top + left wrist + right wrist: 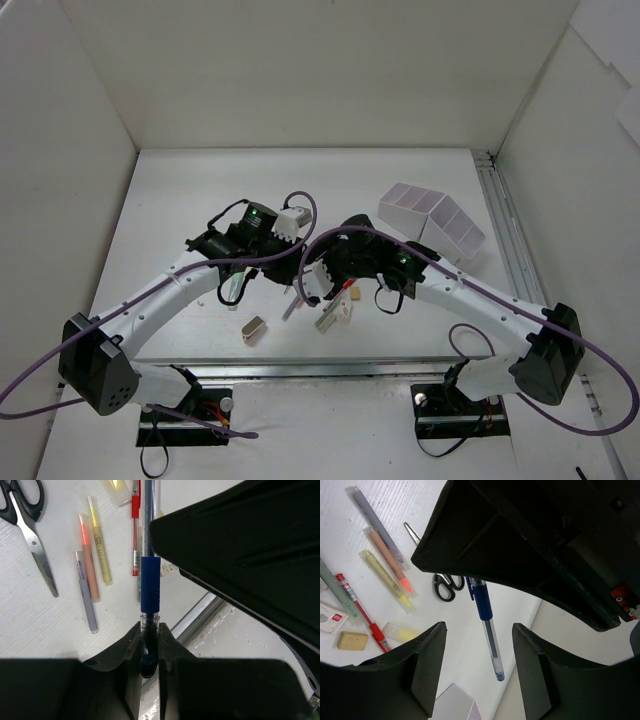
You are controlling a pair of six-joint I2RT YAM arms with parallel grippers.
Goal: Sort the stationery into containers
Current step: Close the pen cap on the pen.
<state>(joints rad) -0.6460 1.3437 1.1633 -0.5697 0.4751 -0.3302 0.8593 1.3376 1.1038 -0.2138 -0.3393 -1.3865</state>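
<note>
My left gripper point(150, 641) is shut on one end of a blue pen point(150, 587), which it holds above the table. My right gripper point(479, 626) is open. Its two fingers stand on either side of the same blue pen point(490, 635) without touching it. On the table below lie black-handled scissors point(30, 530), an orange marker point(89, 555), a yellow marker point(100, 540), a grey pen point(86, 592) and a red pen point(135, 530). A beige eraser point(352, 640) lies beside the red pen point(362, 612). The white divided tray point(430, 220) stands at the back right.
Both arms meet over the middle of the table in the top view. A small block point(254, 327) lies near the front edge, with more small items point(335, 312) to its right. A metal rail point(200, 615) runs along the table's near edge. White walls enclose three sides.
</note>
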